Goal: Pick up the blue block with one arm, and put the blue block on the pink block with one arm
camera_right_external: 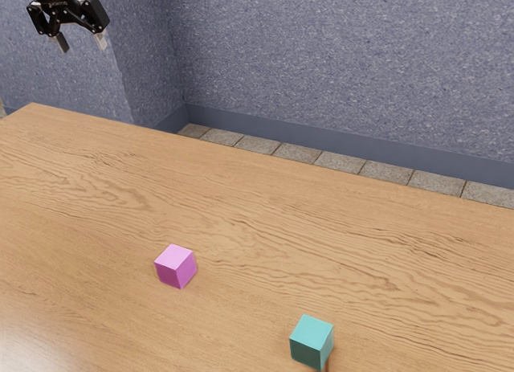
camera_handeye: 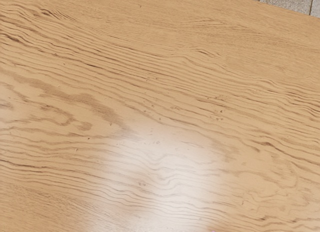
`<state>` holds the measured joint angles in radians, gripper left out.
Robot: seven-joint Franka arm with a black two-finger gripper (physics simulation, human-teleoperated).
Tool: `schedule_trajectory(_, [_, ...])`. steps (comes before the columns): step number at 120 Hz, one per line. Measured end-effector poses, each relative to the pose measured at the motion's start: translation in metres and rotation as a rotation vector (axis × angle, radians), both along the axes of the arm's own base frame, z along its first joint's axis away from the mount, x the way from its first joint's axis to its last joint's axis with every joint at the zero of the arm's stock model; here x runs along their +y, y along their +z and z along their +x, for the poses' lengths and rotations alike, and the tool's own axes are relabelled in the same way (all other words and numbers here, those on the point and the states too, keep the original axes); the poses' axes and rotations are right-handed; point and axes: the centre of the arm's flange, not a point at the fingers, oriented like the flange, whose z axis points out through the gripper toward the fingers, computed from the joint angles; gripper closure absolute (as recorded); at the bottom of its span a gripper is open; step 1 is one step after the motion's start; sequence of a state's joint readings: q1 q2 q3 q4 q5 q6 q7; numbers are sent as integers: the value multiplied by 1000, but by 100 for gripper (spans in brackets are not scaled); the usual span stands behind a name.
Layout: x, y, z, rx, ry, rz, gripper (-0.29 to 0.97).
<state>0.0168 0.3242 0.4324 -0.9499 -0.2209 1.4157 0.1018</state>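
Open, empty gripper [camera_right_external: 81, 44] high up, well apart from pink block [camera_right_external: 176, 266]; blue block [camera_right_external: 312, 341] near pink block, not touching.

No writing, label, brand, number or sign can be read; the pink block [camera_right_external: 176, 266] shows plain faces; so does the blue block [camera_right_external: 312, 341], to the exterior view's right of the pink block; the wooden table [camera_right_external: 241, 195] bears only grain.
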Motion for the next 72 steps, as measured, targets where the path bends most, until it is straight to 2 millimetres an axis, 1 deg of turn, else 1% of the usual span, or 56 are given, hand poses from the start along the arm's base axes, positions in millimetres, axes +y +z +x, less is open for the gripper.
schedule_trajectory(28, [-1,0,0,2,-2,-1,2])
schedule_trajectory(32, [-1,2,-1,-1,-2,1,2])
schedule_trajectory(37, [-16,55,-27,-94,-23,25,2])
schedule_trajectory(40, [-28,77,-38,-133,-43,33,2])
schedule_trajectory(42, [-42,86,-41,-148,-65,36,2])
schedule_trajectory(45, [-70,93,-40,-160,-108,36,2])
schedule_trajectory(48, [-103,95,-36,-162,-156,37,2])
schedule_trajectory(50, [-130,92,-31,-155,-193,40,2])
schedule_trajectory(56, [-210,80,-20,-134,-302,42,2])
schedule_trajectory(62, [-289,70,-22,-118,-412,41,2])
schedule_trajectory(66, [-339,55,-22,-93,-473,50,2])
schedule_trajectory(69, [-369,39,-21,-66,-507,60,2])
schedule_trajectory(72, [-391,20,-17,-33,-525,70,2])
